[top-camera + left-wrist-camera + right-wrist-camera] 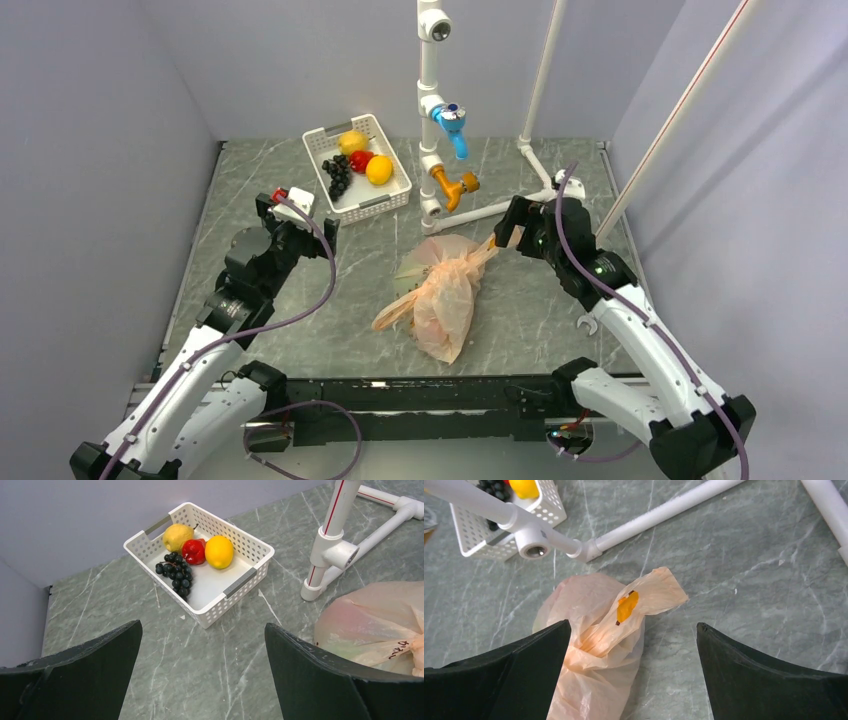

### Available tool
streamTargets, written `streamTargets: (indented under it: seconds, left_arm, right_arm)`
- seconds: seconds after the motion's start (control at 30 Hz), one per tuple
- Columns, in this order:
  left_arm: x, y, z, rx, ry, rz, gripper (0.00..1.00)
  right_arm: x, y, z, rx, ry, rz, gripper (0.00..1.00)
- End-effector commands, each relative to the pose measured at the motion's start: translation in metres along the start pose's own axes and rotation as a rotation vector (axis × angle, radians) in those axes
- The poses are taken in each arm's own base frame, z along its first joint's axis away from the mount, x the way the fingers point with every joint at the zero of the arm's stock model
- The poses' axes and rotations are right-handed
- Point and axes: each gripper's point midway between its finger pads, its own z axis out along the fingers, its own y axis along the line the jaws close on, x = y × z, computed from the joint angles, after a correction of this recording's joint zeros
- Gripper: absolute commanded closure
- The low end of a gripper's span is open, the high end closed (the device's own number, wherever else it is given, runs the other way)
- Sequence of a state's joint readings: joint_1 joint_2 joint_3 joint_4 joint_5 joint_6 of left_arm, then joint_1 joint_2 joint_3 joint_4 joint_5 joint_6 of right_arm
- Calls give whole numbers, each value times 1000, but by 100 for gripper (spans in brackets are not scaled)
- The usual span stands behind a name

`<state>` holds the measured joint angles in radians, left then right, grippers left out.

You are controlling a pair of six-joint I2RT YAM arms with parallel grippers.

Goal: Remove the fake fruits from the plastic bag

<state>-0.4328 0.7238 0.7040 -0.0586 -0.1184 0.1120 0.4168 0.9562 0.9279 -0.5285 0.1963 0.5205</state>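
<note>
The peach plastic bag [440, 295] lies bunched at the table's middle, one twisted handle pointing to the back right, the other to the front left. A round green shape [412, 272] shows through its left side; the rest of the fake fruits inside are hidden. My right gripper [530, 228] hovers open over the handle end. In the right wrist view the bag [589, 650], with a yellow print [626, 606], reaches up between the spread fingers of the gripper [633, 624], close to the left one. My left gripper [297, 215] is open and empty, left of the bag [370, 625].
A white perforated basket [392, 200] at the back left holds a lemon [176, 536], a red fruit [194, 551], an orange-yellow fruit [219, 551] and black grapes [176, 572]. A white pipe frame [428, 110] with blue and orange taps stands behind the bag, its floor pipes [490, 210] beside the right gripper.
</note>
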Motion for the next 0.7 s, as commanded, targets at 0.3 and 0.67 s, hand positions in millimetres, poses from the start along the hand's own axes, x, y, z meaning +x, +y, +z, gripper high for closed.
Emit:
streamTargets:
  seconds: [0.3, 0.67]
  left_arm:
    - [-20, -2, 2, 19, -36, 14, 1]
    - [-8, -34, 12, 177, 28, 49, 1]
  right_arm:
    - [-4, 31, -11, -188, -35, 17, 0]
    - [68, 92, 0, -479, 155, -46, 0]
